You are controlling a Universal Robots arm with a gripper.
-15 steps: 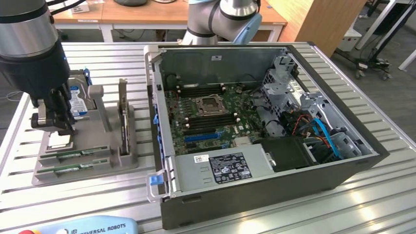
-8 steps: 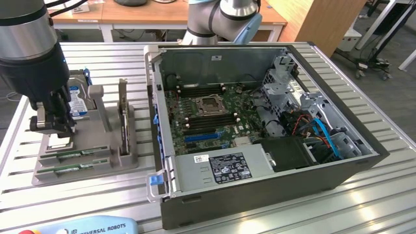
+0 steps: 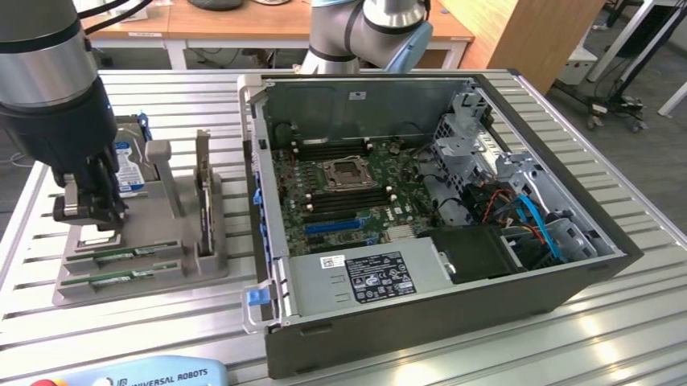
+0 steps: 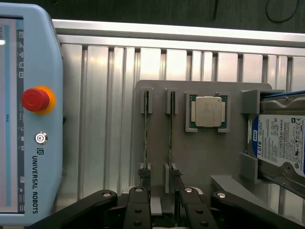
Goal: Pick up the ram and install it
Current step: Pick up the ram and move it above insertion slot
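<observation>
Two green ram strips stand on edge in the slots of a grey holder [image 3: 177, 269]: one ram [image 3: 121, 254] lies behind the other ram [image 3: 121, 278]. In the wrist view they show edge-on as thin lines, one ram [image 4: 145, 129] beside the other ram [image 4: 170, 129]. My gripper [image 3: 92, 221] hangs just above the holder behind the strips, open, with nothing between its fingers. In the wrist view the gripper [image 4: 164, 212] stands over one end of the strips, its dark fingers [image 4: 138, 210] spread apart. The open computer case [image 3: 536, 281] shows its motherboard [image 3: 355, 201] with long memory slots.
On the holder [image 4: 200, 157] also sit a square silver processor [image 4: 208, 111] and a blue-labelled hard drive [image 4: 281, 138], the hard drive [image 3: 131, 165] lying flat behind my gripper. A teach pendant [image 3: 140, 374] lies at the table's front edge, pendant [image 4: 28, 119] with its red stop button.
</observation>
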